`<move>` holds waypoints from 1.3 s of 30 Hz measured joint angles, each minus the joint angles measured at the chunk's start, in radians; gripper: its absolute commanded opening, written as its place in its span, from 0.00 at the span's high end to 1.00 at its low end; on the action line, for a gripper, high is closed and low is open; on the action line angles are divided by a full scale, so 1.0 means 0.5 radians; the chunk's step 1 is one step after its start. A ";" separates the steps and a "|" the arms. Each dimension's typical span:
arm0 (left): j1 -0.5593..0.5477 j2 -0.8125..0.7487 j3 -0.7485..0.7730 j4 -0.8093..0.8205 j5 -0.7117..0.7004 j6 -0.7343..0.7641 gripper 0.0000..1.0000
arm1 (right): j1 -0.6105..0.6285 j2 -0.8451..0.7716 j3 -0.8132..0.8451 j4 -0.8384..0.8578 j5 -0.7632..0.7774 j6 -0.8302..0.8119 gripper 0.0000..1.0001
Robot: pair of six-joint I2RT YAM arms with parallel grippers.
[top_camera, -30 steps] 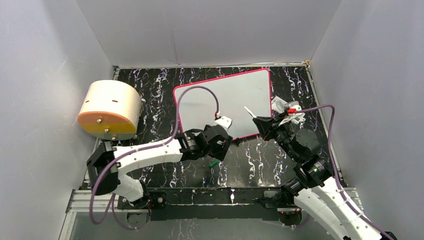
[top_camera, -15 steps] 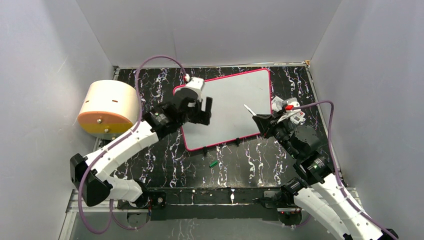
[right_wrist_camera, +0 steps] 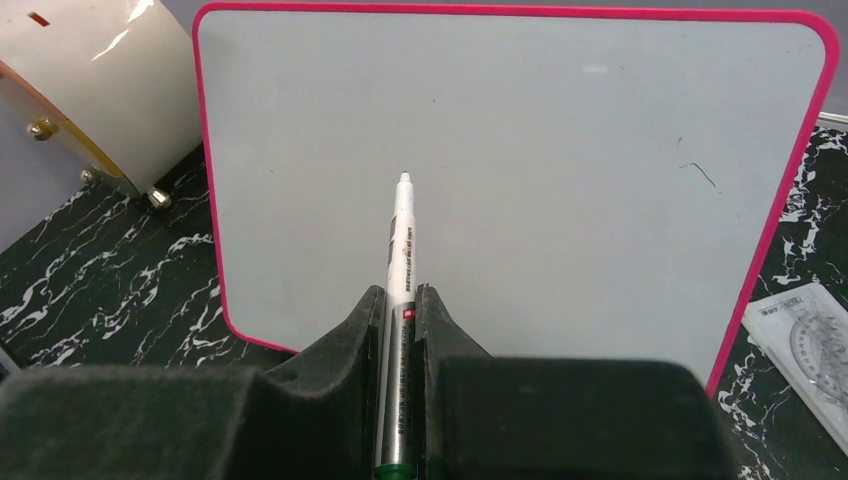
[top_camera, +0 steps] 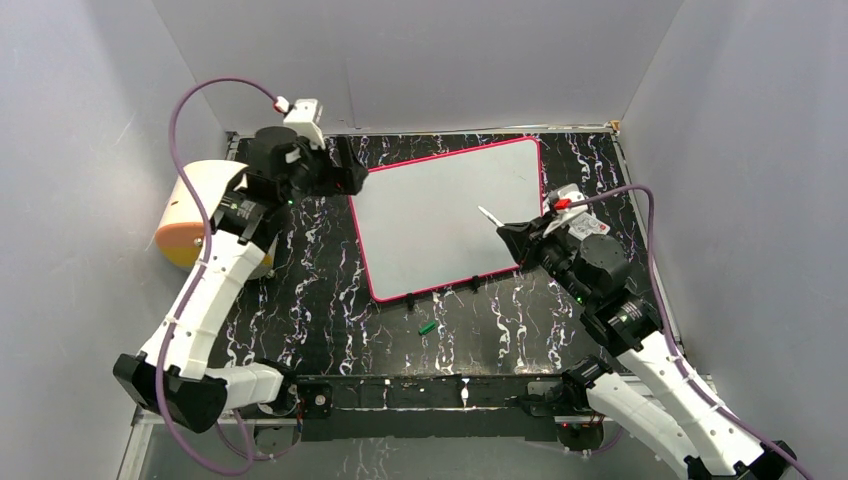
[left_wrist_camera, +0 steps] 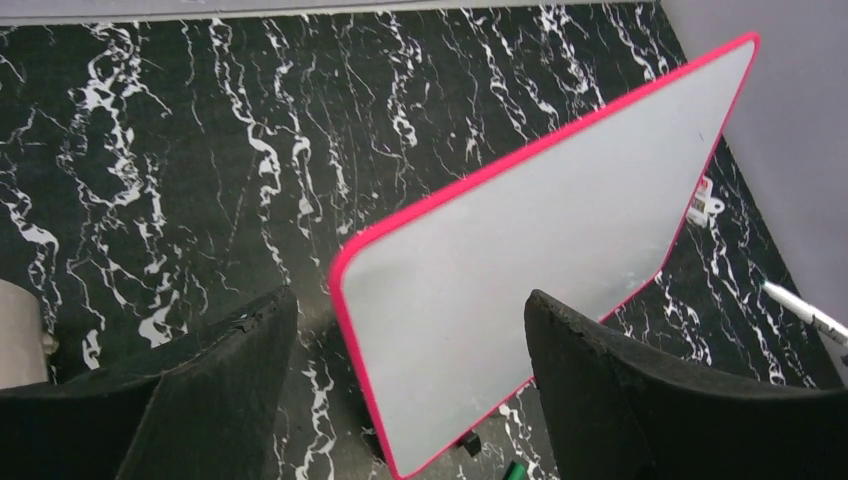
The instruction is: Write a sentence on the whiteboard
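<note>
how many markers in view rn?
1. The marker is clamped in the right tool, tip pointing at the whiteboard. The small green piece on the table near the board may be its cap. More could be hidden.

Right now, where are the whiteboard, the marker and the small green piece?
whiteboard (top_camera: 440,225), top view, bare middle.
marker (right_wrist_camera: 402,250), right wrist view, white barrel.
green piece (top_camera: 427,327), top view, its middle.

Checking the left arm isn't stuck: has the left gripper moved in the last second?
Yes. The left gripper went from the near edge of the whiteboard away from the arm bases, to its far left corner.
</note>
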 measured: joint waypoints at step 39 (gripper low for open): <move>0.694 1.046 0.451 -0.036 2.294 0.307 0.55 | 0.000 0.307 0.135 -0.025 -0.344 -0.227 1.00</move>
